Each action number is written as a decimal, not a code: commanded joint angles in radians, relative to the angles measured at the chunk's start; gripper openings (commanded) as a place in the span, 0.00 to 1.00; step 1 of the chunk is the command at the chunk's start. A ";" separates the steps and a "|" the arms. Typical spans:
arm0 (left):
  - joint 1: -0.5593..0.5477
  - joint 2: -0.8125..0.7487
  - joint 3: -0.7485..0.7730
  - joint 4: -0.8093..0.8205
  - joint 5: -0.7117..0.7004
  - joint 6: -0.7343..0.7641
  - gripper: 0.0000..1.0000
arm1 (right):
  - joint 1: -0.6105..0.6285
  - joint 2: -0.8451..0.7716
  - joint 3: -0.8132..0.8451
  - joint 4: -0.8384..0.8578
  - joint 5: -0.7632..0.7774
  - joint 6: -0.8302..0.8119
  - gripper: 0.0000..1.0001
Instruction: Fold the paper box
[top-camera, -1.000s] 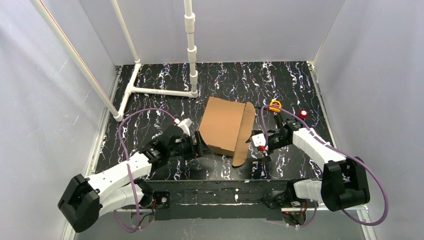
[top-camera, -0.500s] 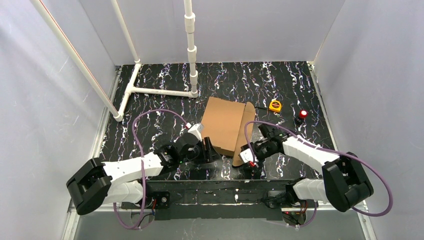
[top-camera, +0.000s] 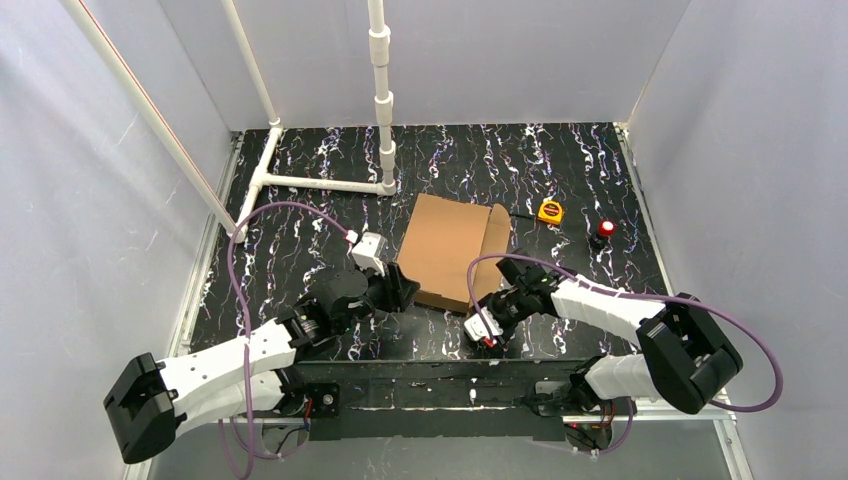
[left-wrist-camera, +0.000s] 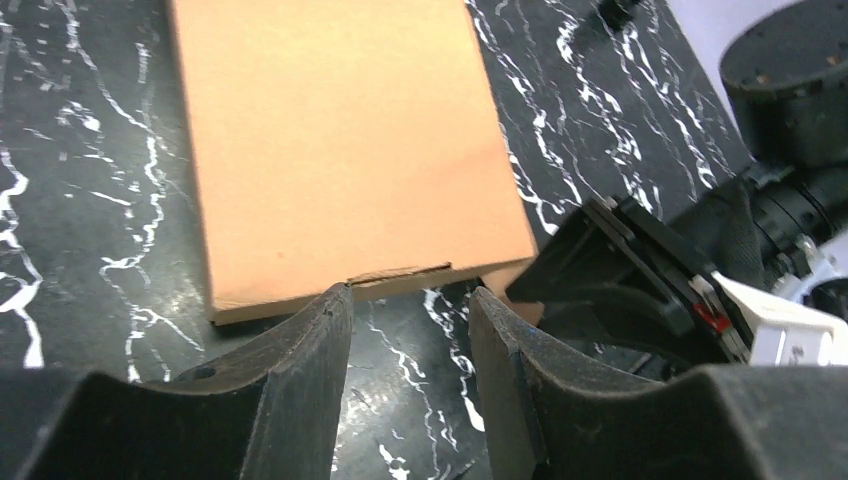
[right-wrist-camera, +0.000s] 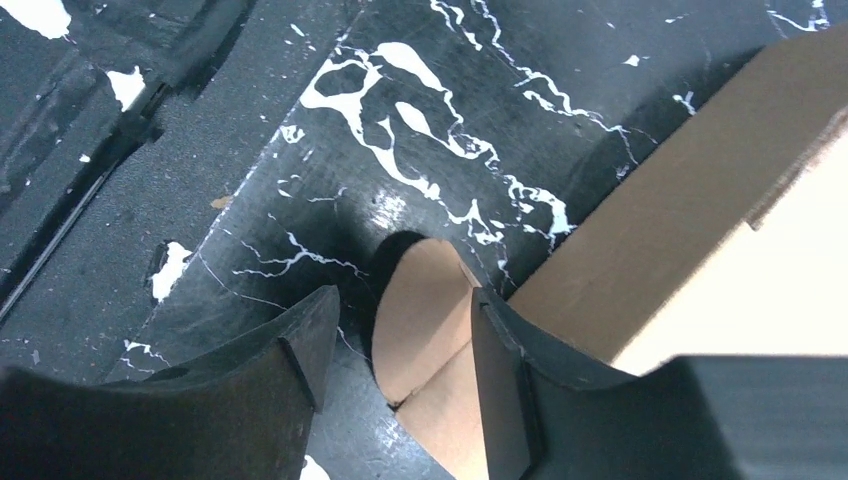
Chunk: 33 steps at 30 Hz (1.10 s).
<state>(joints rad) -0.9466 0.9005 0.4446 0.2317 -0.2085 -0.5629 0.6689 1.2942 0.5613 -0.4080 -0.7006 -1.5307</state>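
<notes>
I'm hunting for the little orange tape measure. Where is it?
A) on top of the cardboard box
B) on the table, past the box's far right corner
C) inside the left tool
B: the tape measure lies on the black table, just beyond the paper box, near a red button.

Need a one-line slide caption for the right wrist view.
Right gripper open, fingers straddling a rounded flap of the cardboard box on the black marbled table.
</notes>
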 joint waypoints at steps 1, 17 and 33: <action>0.000 -0.011 -0.022 -0.009 -0.142 0.055 0.44 | 0.037 0.013 -0.010 0.024 0.043 0.002 0.58; -0.001 -0.037 -0.081 -0.009 -0.173 -0.018 0.45 | -0.015 -0.034 0.024 -0.017 0.113 0.083 0.26; 0.006 -0.013 -0.064 -0.009 -0.072 0.055 0.87 | -0.159 -0.079 0.054 -0.018 0.100 0.248 0.15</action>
<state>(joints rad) -0.9463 0.8978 0.3717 0.2237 -0.2974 -0.5461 0.5488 1.2358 0.5838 -0.4191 -0.5873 -1.3514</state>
